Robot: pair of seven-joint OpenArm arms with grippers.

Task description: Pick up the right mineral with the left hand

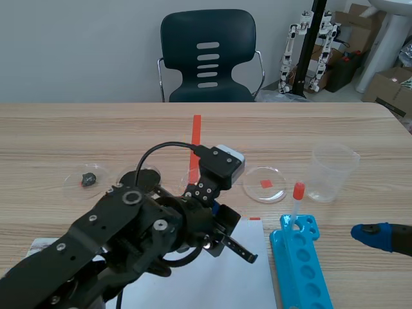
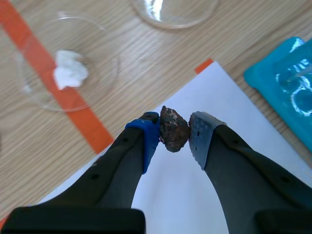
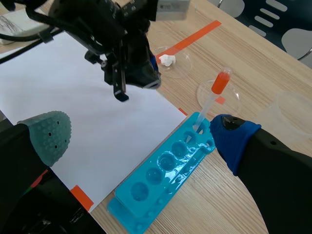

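Note:
My left gripper [image 2: 174,132] is shut on a dark brown, rough mineral [image 2: 173,128], which hangs a little above the white paper sheet [image 2: 195,190]. In the scene view that gripper [image 1: 230,233] sits over the sheet's top edge near the table's middle, and the mineral is hidden by the arm. A second dark mineral [image 1: 88,178] lies in the leftmost petri dish [image 1: 72,183]. A white mineral [image 2: 69,73] lies in a dish over the orange tape, ahead of the left gripper. My right gripper [image 3: 139,139] stands open and holds nothing, low at the right [image 1: 376,236].
A blue tube rack [image 1: 301,267] holds an orange-capped tube [image 1: 296,199] right of the paper. Behind it stand a clear plastic cup [image 1: 333,170] and a bare petri dish [image 1: 265,183]. Cardboard boxes and a dark chair [image 1: 207,55] are farther back.

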